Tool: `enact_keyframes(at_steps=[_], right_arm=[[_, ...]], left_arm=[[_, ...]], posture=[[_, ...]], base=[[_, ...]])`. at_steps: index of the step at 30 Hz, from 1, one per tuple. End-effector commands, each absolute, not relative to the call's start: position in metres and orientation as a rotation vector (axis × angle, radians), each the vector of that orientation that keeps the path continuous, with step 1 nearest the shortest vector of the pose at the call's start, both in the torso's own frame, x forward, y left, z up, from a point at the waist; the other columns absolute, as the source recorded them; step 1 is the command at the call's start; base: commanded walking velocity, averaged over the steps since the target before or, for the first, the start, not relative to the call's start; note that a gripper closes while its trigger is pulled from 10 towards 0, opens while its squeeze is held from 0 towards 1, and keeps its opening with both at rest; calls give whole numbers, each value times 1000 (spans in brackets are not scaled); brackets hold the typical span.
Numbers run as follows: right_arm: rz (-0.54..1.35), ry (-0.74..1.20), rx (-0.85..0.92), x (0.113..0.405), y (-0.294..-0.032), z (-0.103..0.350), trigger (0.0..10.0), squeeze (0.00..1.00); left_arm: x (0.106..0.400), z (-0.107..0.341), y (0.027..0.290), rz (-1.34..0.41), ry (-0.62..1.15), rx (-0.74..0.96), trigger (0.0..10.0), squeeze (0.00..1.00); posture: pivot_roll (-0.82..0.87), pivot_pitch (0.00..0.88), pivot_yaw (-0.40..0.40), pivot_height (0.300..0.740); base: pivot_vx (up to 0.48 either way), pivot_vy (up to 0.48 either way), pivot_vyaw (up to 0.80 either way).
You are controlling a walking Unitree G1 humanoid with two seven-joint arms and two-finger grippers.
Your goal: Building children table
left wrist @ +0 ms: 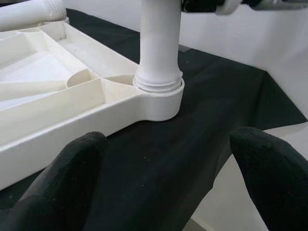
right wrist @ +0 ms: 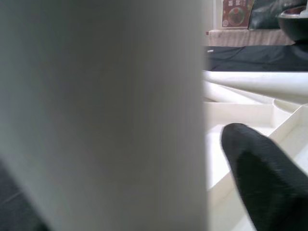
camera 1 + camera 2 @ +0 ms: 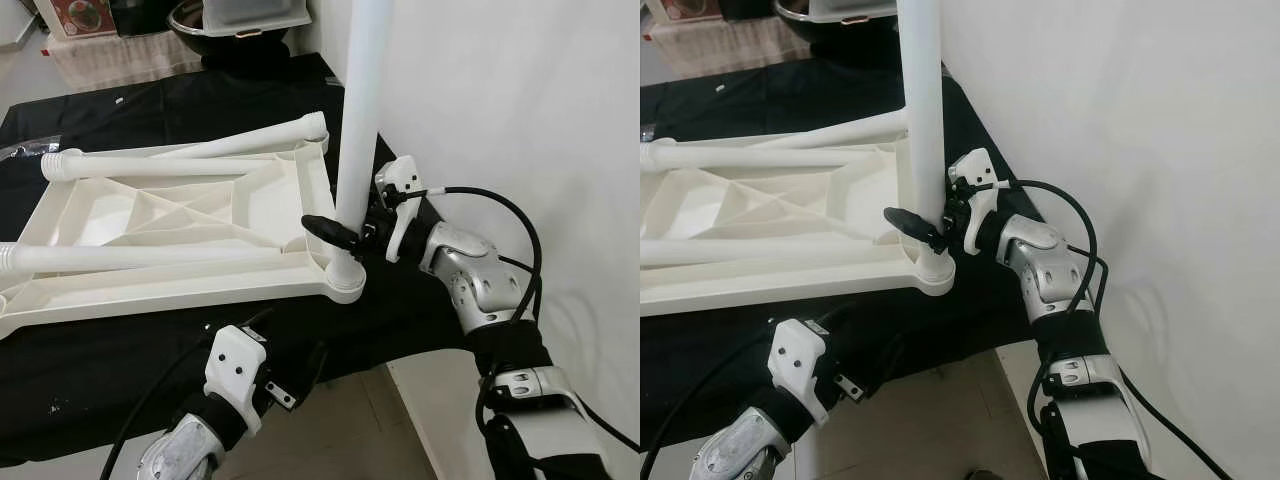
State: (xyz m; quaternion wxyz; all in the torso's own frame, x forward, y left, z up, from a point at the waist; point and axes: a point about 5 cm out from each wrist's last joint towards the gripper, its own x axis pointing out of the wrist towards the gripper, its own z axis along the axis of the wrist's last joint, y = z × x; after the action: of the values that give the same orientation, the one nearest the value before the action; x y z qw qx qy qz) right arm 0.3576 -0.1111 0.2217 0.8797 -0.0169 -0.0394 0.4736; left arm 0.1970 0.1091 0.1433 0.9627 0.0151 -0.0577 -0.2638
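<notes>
A white tabletop (image 3: 170,225) lies upside down on a counter (image 3: 150,370) draped in black cloth, its ribbed underside facing up. Two loose legs (image 3: 180,165) rest flat across it, one along the far edge, one (image 3: 150,257) along the near side, with a third slanting toward the far right corner. At the near left, the left arm reaches in from below the counter's near edge, its white wrist housing tilted up toward the tabletop; the left gripper (image 1: 168,178) hangs just off the counter's edge with its black fingers (image 1: 67,183) spread wide and holding nothing, aimed at the near right corner socket (image 1: 161,96). In that socket stands an upright leg (image 3: 358,120), its threaded collar seated in the ring, rising past the top of the head views. To the right, the right arm comes up from the near right, elbow bent, forearm angled left toward the leg with black cables looping above it. The right gripper (image 3: 345,232) is open around the upright leg low down, just above the socket, one finger (image 3: 325,228) reaching past its left side. A white wall (image 3: 520,110) stands on the right; a dark bowl (image 3: 215,25) sits beyond the counter's far end.
</notes>
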Motion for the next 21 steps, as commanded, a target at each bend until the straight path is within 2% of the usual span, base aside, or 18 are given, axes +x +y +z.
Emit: enact_keyframes(at_steps=[1,7,8,9,10,11,15,21], right_arm=[[981,-62,-25,352,-105,211,0,0],[838,-26,3,337,-104,195,0,0],[708,-13,14,332,-103,187,0,0],[708,-13,14,332,-103,187,0,0],[331,26,-87,311,-101,170,0,0],[238,15,-130,300,-95,169,0,0],[231,0,-128,291,-79,171,0,0],[192,-11,-119,303,-67,178,0,0]], left_arm=[[196,141,111,-530,-96,42,10000,0],[199,139,111,-530,-96,41,10000,0],[201,139,112,-529,-96,41,10000,0],[201,139,112,-529,-96,41,10000,0],[204,139,114,-529,-96,42,10000,0],[206,138,115,-533,-96,45,10000,0],[208,137,116,-539,-94,49,10000,0],[212,136,116,-543,-95,55,10000,0]], posture=[[81,191,4,740],[57,175,0,740],[43,171,9,740],[43,171,9,740],[32,157,26,740],[33,156,27,740],[28,144,33,740],[38,128,23,740]], base=[[0,0,0],[0,0,0],[0,0,0],[0,0,0],[0,0,0],[0,0,0],[0,0,0],[0,0,0]])
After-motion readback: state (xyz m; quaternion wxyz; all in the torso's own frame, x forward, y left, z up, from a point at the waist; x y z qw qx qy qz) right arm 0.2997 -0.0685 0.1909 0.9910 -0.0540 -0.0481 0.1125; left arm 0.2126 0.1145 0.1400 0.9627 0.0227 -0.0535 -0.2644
